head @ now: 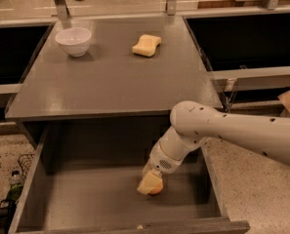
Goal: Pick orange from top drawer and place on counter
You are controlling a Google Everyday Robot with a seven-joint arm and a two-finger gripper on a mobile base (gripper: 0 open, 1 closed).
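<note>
The top drawer (86,199) stands pulled out below the front edge of the counter (110,82), with its thick front panel nearest and its flat bottom bare across the left half. The orange (157,188) is inside it, below the counter's front edge and right of the counter's middle line. The gripper (148,183) reaches down into the drawer from under the counter's edge and sits right against the orange. Its pale tip covers the fruit's left and upper side, so only the lower right part shows. Whether it has a hold on the fruit I cannot tell. The white arm (222,130) comes in from beyond the counter's right front corner and bends down past the front edge. On the counter's far half a pale yellow sponge (146,45) lies a little right of centre, and a white bowl (73,41) stands near the far left corner, well apart from the sponge.
</note>
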